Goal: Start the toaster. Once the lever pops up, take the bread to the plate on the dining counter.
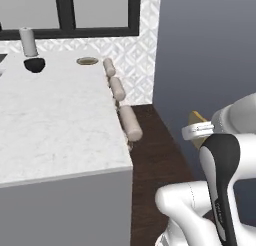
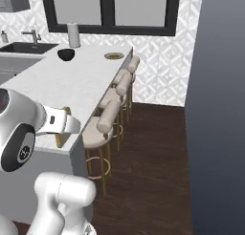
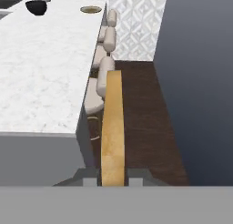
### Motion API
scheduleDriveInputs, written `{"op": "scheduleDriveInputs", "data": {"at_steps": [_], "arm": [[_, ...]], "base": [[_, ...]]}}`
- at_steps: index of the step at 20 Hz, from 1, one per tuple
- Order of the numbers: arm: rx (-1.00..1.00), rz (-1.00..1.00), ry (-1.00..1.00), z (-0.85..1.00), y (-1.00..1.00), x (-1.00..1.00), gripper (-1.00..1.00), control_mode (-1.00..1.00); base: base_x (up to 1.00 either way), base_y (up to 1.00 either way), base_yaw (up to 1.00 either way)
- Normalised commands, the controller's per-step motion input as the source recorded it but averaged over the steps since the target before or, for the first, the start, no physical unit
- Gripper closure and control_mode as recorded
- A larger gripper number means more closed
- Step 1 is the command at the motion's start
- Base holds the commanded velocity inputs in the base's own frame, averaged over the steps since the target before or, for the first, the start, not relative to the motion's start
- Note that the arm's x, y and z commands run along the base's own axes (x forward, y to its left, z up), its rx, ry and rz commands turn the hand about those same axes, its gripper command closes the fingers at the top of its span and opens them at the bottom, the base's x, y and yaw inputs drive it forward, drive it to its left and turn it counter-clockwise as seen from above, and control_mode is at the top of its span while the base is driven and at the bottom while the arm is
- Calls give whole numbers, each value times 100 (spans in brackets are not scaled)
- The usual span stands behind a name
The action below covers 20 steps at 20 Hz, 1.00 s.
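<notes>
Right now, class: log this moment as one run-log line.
claw: shut on bread | plate: far end of dining counter, bare | bread: carried, short of counter

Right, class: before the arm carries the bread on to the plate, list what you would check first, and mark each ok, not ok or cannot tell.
1. Claw shut on the bread: ok, the slice stands edge-on between the finger tips.
2. Bread sitting straight in the grip: ok in the hand view.
3. Plate located: ok, at the far end of the dining counter, near its stool-side edge.
4. Plate free to receive bread: ok, nothing seen on it.
5. Plate within reach now: not ok, probably; it looks far off.
6. Obstacles by the plate: ok, the dark bowl and the paper roll stand apart from it.
</notes>
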Motion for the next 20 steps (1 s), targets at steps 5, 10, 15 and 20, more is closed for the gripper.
{"op": "scheduleDriveInputs", "data": {"at_steps": [5, 10, 15, 20], "arm": [[0, 0, 0, 0, 0, 0, 100, 100], [0, 0, 0, 0, 0, 0, 100, 100], [0, 0, 0, 0, 0, 0, 100, 100], [0, 0, 0, 0, 0, 0, 100, 100]], "base": [[84, -100, 16], [82, -100, 27], [65, -90, 45], [58, -63, 61]]}}
